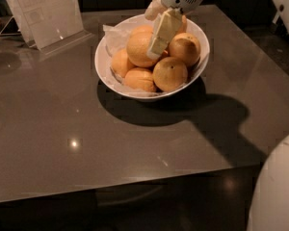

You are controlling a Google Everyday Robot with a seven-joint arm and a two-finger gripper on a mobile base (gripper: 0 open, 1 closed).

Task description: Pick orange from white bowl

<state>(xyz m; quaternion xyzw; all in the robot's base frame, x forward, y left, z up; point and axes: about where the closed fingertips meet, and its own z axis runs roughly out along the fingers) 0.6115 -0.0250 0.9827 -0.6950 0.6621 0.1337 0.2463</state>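
The white bowl (113,78) stands on the grey table, lined with crumpled white paper and holding several oranges. The largest orange (137,49) sits on top, left of centre. My gripper (152,36) reaches down from the top of the camera view into the bowl. It is open. Its near pale finger (163,30) lies against the right side of that orange, and the far finger (152,8) shows behind the orange's top. A smaller orange with a dark stem dot (169,74) lies at the front.
A clear plastic sign holder with a white sheet (45,11) stands at the table's back left. The table's front edge (135,182) runs below the bowl. A white rounded part of the robot (277,191) fills the bottom right corner.
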